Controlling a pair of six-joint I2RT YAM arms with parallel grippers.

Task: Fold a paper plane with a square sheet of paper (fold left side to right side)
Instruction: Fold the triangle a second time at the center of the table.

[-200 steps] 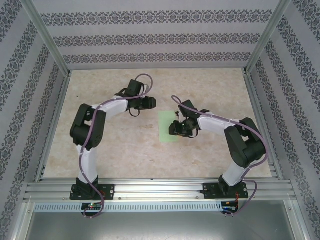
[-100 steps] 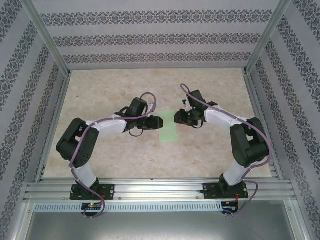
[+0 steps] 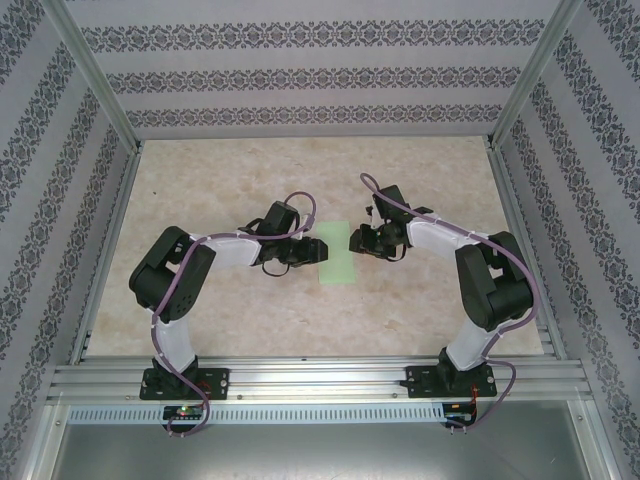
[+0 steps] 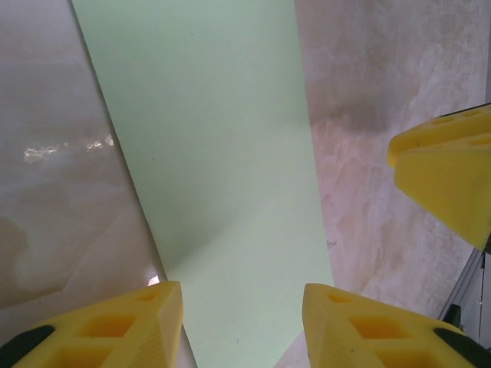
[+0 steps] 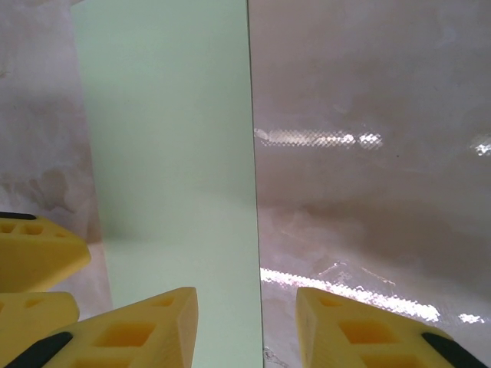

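The sheet of paper point(image 3: 340, 262) lies flat on the table as a narrow pale green rectangle. My left gripper point(image 3: 318, 250) hovers at its left edge, open, with the paper point(image 4: 215, 153) running between and beyond its yellow fingertips point(image 4: 138, 322). My right gripper point(image 3: 356, 240) is at the sheet's right edge, also open; that edge of the paper point(image 5: 169, 153) passes between its yellow fingertips point(image 5: 146, 330). Neither gripper holds anything. The two grippers face each other across the sheet: the right one's finger point(image 4: 445, 176) shows in the left wrist view, the left one's fingers point(image 5: 34, 253) in the right wrist view.
A beige marbled tabletop point(image 3: 230, 180) carries the paper. Patterned walls and metal frame posts point(image 3: 95, 80) close in the back and sides. An aluminium rail point(image 3: 320, 378) with both arm bases runs along the near edge.
The left gripper came down and right from the far side to the paper's left edge. The right gripper moved up off the sheet's lower part to its right edge. The paper stayed put.
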